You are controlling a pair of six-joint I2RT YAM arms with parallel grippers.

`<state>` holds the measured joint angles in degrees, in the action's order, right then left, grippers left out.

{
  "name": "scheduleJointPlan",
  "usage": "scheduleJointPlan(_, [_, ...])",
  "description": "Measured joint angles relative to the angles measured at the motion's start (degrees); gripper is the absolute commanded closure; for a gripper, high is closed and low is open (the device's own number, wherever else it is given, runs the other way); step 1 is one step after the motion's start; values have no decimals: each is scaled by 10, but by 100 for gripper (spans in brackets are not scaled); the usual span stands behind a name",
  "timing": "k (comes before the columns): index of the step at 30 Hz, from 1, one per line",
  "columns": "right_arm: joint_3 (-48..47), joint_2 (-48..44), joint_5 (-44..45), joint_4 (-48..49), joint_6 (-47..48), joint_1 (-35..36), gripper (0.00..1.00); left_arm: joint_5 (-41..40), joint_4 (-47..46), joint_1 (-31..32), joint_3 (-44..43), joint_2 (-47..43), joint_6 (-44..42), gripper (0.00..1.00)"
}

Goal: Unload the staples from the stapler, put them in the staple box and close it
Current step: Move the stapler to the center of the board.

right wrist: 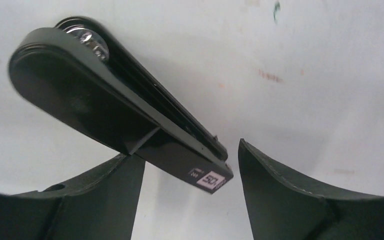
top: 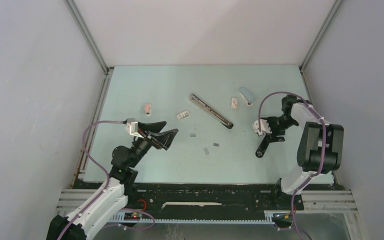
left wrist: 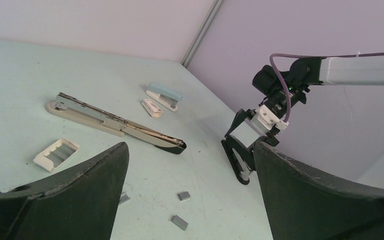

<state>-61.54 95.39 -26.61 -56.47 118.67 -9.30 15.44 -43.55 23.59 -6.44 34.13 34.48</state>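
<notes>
a: where are the staples (top: 215, 145) right now?
b: a few short grey strips lie loose on the tabletop (top: 130, 90), near the middle and well apart from both arms. i judge those are already out. whether any sit inside the black stapler (right wrist: 95, 95) i cannot tell, since its rail is hidden.
a: and why is that black stapler placed as it is?
b: it is at the right side of the tabletop, with its labelled rear end poking into the gap of the right claw (right wrist: 190, 150). the jaws stand apart around it. one finger seems to touch its side and the other shows a clear gap, so nothing is clamped. my reading is that the claw is lining up to pinch or steady the body before the magazine gets worked open.
a: the left claw (left wrist: 191, 150)?
b: spread wide, holding nothing, hovering above the tabletop and aimed toward the centre — probably placed to help once the stapler is steadied.
a: anything else out there?
b: a long stapler (top: 211, 111) lies folded open flat just beyond the strips, which may be why loose staples sit near it. a blue stapler (top: 246, 96) lies further back, and a small pink stapler (top: 148, 108) is off to the left — neither is near a claw.
</notes>
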Motion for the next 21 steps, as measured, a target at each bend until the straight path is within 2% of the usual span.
scheduleJointPlan(5, [0,7,0,-14,2,60,40,0,0,0,0,-1,0,0])
scheduleJointPlan(9, [2,7,-8,-15,3,96,40,0,0,0,0,-1,0,0])
scheduleJointPlan(12, [24,-1,-11,0,4,124,36,0,0,0,0,0,0,0])
scheduleJointPlan(15, [54,-14,-17,12,-7,156,36,0,0,0,0,0,0,0])
scheduleJointPlan(21, [83,-39,-25,27,-47,206,47,0,0,0,0,0,1,0])
